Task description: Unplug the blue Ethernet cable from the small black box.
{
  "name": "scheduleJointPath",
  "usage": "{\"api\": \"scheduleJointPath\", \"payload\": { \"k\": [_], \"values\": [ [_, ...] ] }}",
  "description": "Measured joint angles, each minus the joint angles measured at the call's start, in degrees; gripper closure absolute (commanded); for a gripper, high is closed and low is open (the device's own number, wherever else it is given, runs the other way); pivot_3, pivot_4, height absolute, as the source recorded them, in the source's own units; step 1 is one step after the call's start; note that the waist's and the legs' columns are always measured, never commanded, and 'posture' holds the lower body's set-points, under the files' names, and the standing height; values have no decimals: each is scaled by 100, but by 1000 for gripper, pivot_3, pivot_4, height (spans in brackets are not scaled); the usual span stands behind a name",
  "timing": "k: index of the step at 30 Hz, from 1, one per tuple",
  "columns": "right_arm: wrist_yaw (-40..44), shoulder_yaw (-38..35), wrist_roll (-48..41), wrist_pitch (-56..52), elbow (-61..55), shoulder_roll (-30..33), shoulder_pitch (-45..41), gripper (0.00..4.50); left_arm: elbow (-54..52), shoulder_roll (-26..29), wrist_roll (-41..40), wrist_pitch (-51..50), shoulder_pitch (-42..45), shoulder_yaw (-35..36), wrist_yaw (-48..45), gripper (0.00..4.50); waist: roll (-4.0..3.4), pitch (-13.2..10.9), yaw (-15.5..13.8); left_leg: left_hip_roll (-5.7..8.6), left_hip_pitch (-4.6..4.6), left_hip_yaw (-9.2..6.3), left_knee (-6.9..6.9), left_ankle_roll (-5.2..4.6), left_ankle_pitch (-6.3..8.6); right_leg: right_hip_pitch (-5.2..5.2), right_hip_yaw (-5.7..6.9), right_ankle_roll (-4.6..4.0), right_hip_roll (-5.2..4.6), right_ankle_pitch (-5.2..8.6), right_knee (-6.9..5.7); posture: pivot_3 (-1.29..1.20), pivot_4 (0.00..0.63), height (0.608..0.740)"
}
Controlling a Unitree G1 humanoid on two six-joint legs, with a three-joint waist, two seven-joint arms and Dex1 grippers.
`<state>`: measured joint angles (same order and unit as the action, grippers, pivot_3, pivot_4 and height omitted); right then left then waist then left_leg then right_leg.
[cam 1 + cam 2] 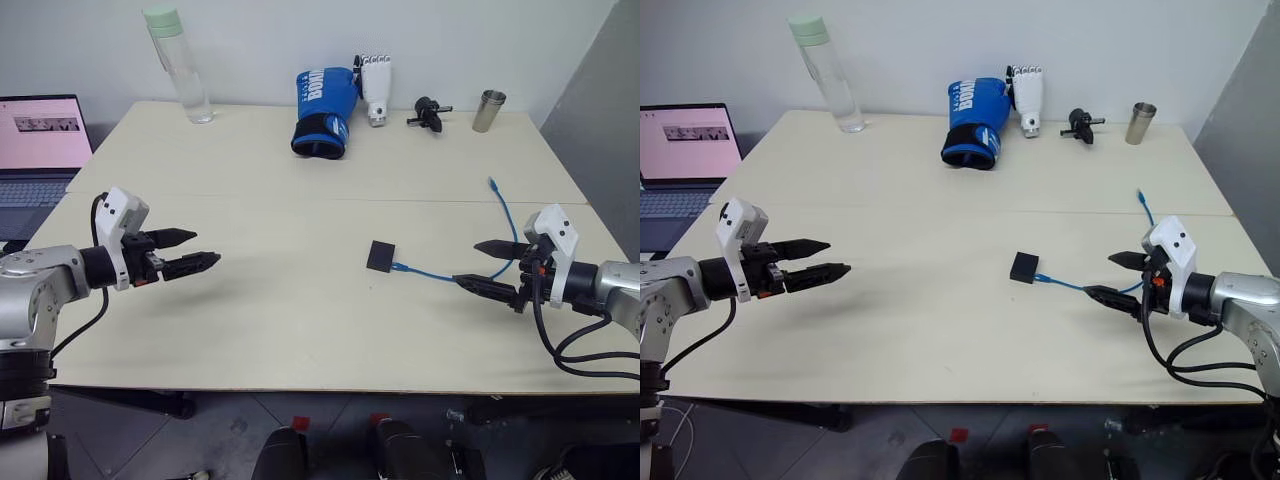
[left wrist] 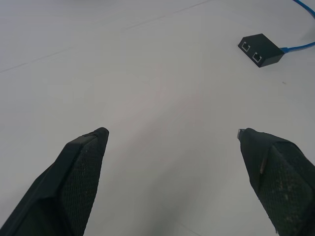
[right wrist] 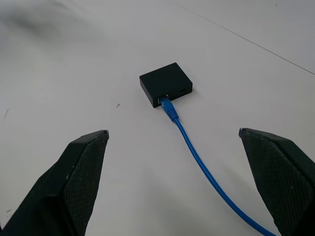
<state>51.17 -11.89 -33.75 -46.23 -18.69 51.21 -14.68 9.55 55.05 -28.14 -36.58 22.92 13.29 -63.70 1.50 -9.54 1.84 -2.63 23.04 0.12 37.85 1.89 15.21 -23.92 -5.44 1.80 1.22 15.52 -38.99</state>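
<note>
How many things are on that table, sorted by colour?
Blue: 2, the boxing glove and the Ethernet cable
Black: 2, the small box and the clamp-like gadget
White: 1, the model hand
Clear: 1, the bottle
Steel: 1, the cup
Total: 7

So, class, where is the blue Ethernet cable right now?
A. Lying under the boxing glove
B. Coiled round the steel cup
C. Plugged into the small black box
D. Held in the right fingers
C: the blue Ethernet cable has its plug seated in a port of the small black box.
</note>
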Motion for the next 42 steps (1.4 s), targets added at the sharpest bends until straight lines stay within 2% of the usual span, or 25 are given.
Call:
{"api": "scheduleJointPath", "payload": {
  "k": [20, 25, 30, 34, 42],
  "values": [
    [-24, 0, 53, 56, -1, 7, 61, 0, 53, -6, 27, 94, 141, -15, -87, 18, 0, 0, 0, 0, 0, 0, 1, 0, 0, 0, 0, -1, 0, 0, -2, 0, 150, 740],
    [-1, 111, 106, 94, 118, 2, -64, 0, -199, -86, -1, 31, 144, -238, -203, 18, 0, 0, -1, 1, 0, 0, 3, 0, 0, 1, 0, -1, 0, 0, -2, 0, 150, 740],
    [143, 446, 138, 228, 327, -39, -297, 0, -762, -515, -3, 71, 308, -811, -241, 18, 0, 0, -11, 2, -1, -2, 8, 0, 0, 8, 1, -1, 0, -1, -2, 0, 150, 740],
    [294, 1042, 456, 571, 742, -284, -567, 0, -1058, -888, 145, 424, 709, -1342, -350, 18, 0, 0, -7, 2, -3, -1, 10, 0, 0, 9, -1, -1, 2, -1, -4, 0, 150, 740],
    [433, 1880, 1305, 1538, 2210, -1093, -1546, 0, -529, -1168, 720, 1404, 1110, -1952, -713, 18, -1, 0, 14, 0, -6, -1, 8, -1, 0, 6, -3, -3, 8, -2, -7, 0, 150, 740]
  ]
}}
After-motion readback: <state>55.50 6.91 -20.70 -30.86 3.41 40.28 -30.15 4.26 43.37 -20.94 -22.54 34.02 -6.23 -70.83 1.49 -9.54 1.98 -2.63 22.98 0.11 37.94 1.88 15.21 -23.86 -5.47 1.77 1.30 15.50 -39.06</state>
